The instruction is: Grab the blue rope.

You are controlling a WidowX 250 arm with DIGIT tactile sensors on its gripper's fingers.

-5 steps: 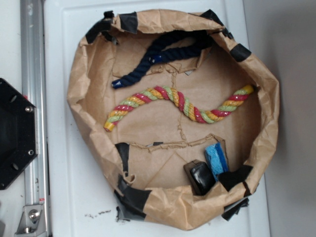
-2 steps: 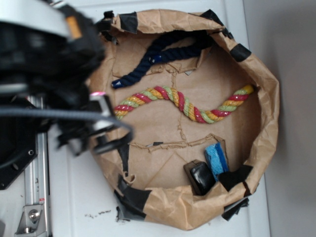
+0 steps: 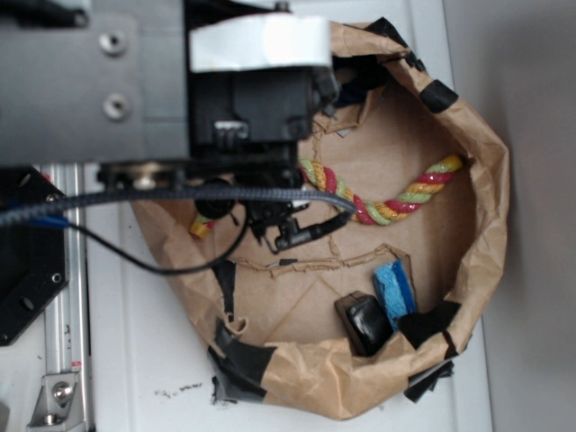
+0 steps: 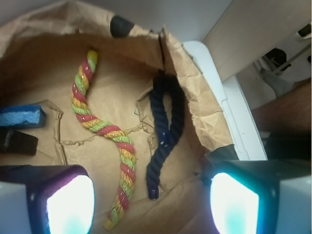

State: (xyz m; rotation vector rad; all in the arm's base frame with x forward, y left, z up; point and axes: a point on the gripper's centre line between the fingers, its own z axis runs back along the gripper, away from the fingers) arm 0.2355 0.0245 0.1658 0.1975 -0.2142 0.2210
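The blue rope [image 4: 165, 131] lies folded on itself on the floor of a brown paper basin [image 4: 195, 92], close to the crumpled paper wall, with one end pointing toward the camera in the wrist view. Nothing grips it; it rests free on the paper. In the exterior view most of it is hidden under the robot arm [image 3: 180, 90], and only a dark bit shows near the top rim. Just beside it, apart and not touching, runs the multicoloured rope [image 4: 105, 134], a wavy red, yellow and green twist that crosses the middle of the basin; its right half is clear in the exterior view [image 3: 396, 200]. The gripper [image 4: 146, 204] hangs above both ropes with its jaws spread wide, one glowing pad [image 4: 70, 204] at each lower corner of the wrist view and nothing between them. Farther off, near the opposite wall, a small blue sponge [image 3: 394, 290] sits against a black block [image 3: 364, 322]. The basin's rim is patched with black tape [image 3: 436, 94], and it stands on a white desk [image 3: 135, 360].
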